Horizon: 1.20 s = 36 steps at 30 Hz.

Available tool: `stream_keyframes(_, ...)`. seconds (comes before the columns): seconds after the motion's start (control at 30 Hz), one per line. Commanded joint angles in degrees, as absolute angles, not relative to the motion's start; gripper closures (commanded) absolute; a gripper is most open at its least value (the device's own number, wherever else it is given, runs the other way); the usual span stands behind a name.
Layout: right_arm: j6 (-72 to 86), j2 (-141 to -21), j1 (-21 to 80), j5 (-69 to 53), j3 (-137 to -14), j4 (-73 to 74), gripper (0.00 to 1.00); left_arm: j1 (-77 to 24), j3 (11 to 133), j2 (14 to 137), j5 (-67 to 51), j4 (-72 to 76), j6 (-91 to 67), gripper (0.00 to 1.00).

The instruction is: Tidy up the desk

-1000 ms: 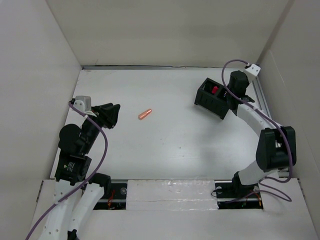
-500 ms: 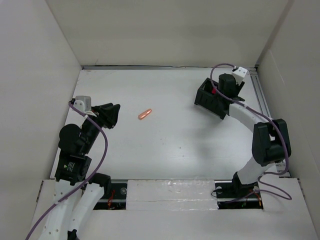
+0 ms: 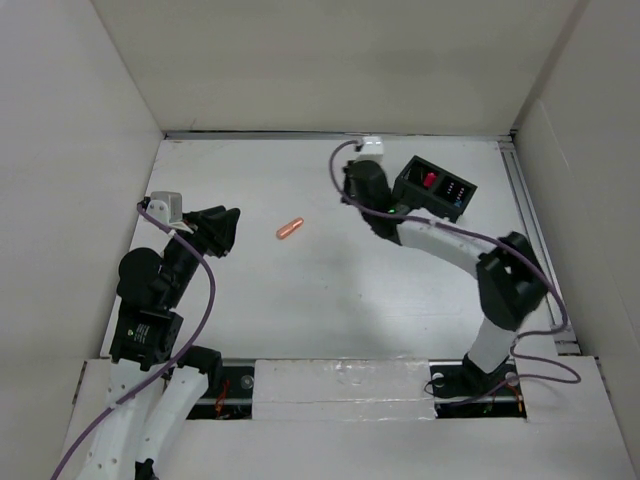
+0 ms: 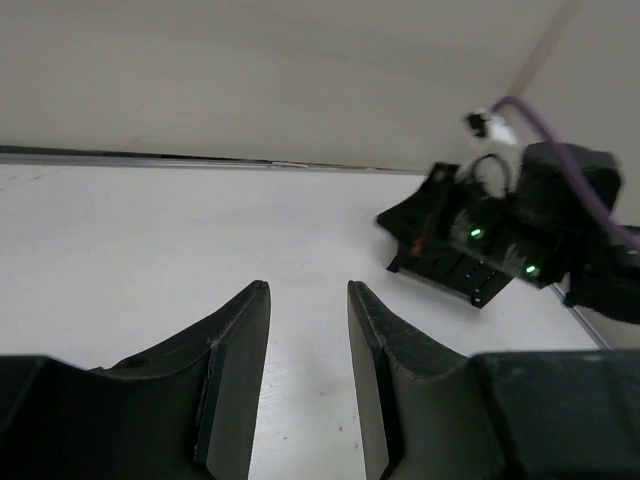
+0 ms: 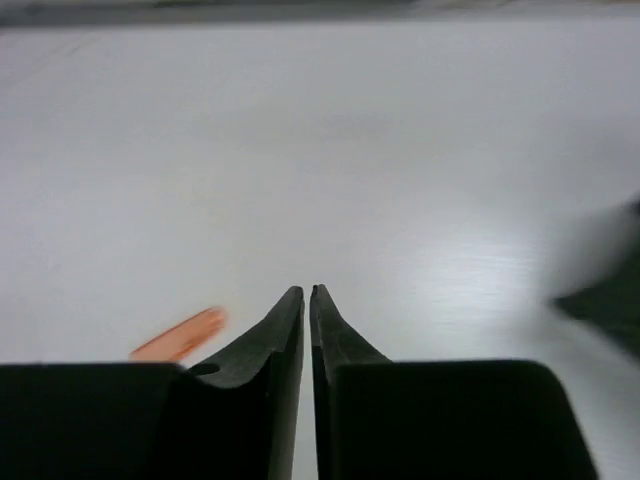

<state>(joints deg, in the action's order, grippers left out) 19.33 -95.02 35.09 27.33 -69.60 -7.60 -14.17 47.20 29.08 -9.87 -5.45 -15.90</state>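
White wall panels close in the bench [image 3: 330, 300], a flat matte top w/ thin rails at its edges, spread out in front of both arms. A black box [image 3: 435, 188] w/ compartments sits near the far rail, something red inside, can't tell what. A small orange piece [image 3: 290, 228] lies alone on bare bench, well apart from the box, on the side toward the L arm. R pincer [image 5: 307, 292] hangs between box and piece, tips shut together, nothing in them. L pincer [image 4: 308, 290] sits beyond the piece from the box, tips a little apart, empty. Bench itself looks stiff, fixed, smooth: nothing to grab there, and small stuff prob. slides or rolls on it. The piece seems light and round, so best pinched across its middle.
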Motion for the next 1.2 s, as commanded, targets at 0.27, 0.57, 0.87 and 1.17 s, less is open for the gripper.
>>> stream_keyframes(0.27, 22.0, -124.7, 50.5, 13.8, -99.0, 12.9, 0.21, -14.4, 47.3, 27.2, -9.4, -3.3, -15.7, 0.67)
stream_keyframes(0.57, 25.9, -129.2, 50.5, 7.5, -99.9, 11.2, 0.15, -14.4, 47.2, 26.5, -11.5, -2.8, -16.1, 0.67)
stream_keyframes(0.87, 27.2, -136.1, 49.0, 9.8, -110.6, 16.5, 0.15, -14.4, 47.4, 26.0, -11.4, -3.1, -16.2, 0.67)
stream_keyframes(1.17, 24.6, -140.2, 48.4, 18.8, -119.6, 28.3, 0.27, -14.4, 47.5, 24.4, -12.2, -2.7, -16.3, 0.67)
